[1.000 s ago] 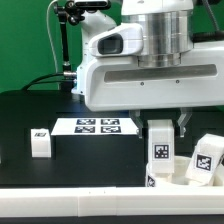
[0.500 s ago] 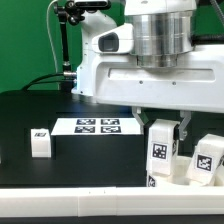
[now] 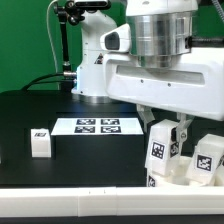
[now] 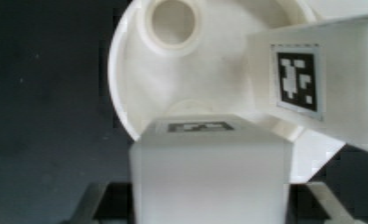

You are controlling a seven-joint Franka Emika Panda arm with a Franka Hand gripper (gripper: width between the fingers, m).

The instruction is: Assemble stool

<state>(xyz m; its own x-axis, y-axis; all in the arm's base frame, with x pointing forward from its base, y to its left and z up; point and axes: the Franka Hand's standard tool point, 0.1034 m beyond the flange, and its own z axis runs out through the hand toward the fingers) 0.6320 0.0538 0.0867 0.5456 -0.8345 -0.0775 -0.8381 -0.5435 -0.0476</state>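
Observation:
My gripper (image 3: 166,133) is shut on a white blocky leg (image 3: 160,152) with a square tag, held upright over the round white seat (image 3: 178,178) at the exterior view's lower right. In the wrist view the held leg (image 4: 207,165) fills the foreground between my gripper's (image 4: 211,205) dark fingers, and the seat (image 4: 172,75) with its round hole lies behind it. A second tagged leg (image 3: 207,158) stands tilted on the seat beside the held one and appears in the wrist view too (image 4: 314,75). A third leg (image 3: 41,141) stands loose on the black table at the exterior view's left.
The marker board (image 3: 95,126) lies flat on the black table behind the loose leg. A white edge strip (image 3: 70,188) runs along the table's front. A camera stand with cables (image 3: 68,40) rises at the back, toward the exterior view's left.
The arm's white body has turned almost on the spot. The held leg has stayed almost in place over the seat, and the grip is unchanged.

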